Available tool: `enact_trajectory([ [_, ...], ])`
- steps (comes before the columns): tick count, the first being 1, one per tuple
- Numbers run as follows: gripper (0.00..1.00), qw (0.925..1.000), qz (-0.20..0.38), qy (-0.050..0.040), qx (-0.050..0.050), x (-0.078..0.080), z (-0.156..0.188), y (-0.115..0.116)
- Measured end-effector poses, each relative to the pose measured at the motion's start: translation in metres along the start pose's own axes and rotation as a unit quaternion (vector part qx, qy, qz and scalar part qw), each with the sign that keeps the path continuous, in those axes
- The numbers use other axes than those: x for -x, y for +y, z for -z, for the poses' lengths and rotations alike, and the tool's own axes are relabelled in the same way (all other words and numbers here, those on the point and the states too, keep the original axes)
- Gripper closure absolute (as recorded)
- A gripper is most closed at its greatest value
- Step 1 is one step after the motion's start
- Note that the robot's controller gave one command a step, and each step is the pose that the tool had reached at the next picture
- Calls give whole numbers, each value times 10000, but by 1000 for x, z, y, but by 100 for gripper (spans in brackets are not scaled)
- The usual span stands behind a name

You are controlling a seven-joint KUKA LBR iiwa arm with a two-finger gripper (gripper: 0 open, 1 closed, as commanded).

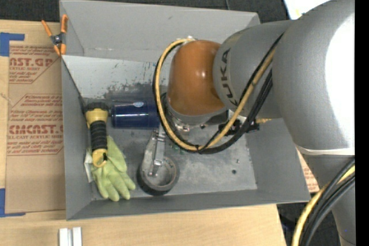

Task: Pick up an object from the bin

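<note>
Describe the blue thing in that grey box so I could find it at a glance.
In the grey metal bin, look at the floor's left half, under the sloping back wall. A dark blue cylinder lies there on its side, beside the top of a yellow-and-black handle. Nothing else is blue: the glove is yellow-green, the ring black.

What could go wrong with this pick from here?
The gripper is hidden under the wrist, off to the right of the black ring, so it may catch only an edge and let it slip. The green glove lies close beside the ring and could get snagged or dragged along.
</note>
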State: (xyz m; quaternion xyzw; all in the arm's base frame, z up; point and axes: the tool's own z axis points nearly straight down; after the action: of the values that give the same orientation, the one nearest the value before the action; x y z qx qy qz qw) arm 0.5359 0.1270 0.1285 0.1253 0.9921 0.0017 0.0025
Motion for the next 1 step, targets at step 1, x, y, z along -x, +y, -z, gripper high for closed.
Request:
enact_trajectory([
  [1,0,10000,60,-2,5,17,21,-18],
])
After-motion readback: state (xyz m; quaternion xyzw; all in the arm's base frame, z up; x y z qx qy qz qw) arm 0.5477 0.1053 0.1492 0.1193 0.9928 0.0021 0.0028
